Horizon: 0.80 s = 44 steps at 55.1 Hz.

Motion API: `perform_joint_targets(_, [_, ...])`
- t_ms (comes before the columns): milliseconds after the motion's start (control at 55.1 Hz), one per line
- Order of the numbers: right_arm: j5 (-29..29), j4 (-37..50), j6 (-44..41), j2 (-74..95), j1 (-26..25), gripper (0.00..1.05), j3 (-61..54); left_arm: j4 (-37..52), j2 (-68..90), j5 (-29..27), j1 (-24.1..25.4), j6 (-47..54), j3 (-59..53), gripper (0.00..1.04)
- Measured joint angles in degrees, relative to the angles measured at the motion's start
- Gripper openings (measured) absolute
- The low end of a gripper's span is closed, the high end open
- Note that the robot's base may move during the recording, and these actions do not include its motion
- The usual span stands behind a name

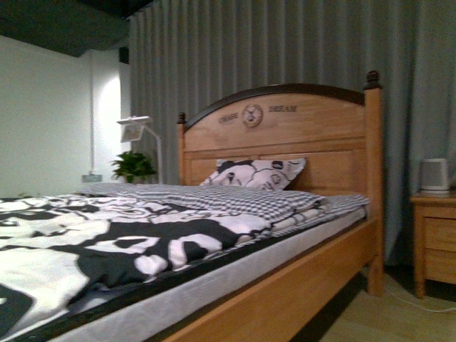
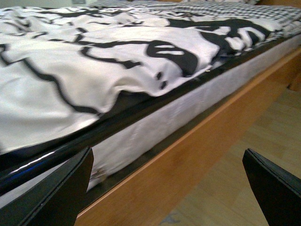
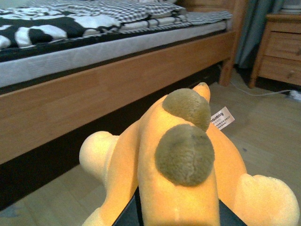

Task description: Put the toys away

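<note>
Fuzzy, rounded orange plush (image 3: 150, 155) seemingly pinched by the right pincer (image 3: 178, 217); left pincer (image 2: 169, 188) spread wide.

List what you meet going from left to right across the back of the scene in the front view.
Green leafy potted plant → black-and-white patterned pillow → tall wooden bedpost with a dark knob → light wooden bedside cabinet.

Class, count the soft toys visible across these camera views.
1. The orange-yellow plush is clamped in the right gripper, above the floor beside the bed frame. Others may be hidden out of view.
</note>
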Motion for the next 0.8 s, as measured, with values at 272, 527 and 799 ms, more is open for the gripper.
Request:
perform_joint_targets(272, [-0.02,0.00,0.00,0.00,0.00,0.07,0.00,0.00,0.00,-0.02,0.00,0.02,0.02,0.98])
perform_joint_targets(527, [-0.04,0.00,0.00,-0.02,0.00,0.07,0.00,0.00,0.00,0.00,0.00,0.02,0.02,0.98])
perform_joint_targets(799, [0.59,0.00,-0.02,-0.02,-0.07,0.07,0.00,0.00,0.00,0.28,-0.02,0.02,0.02,0.98])
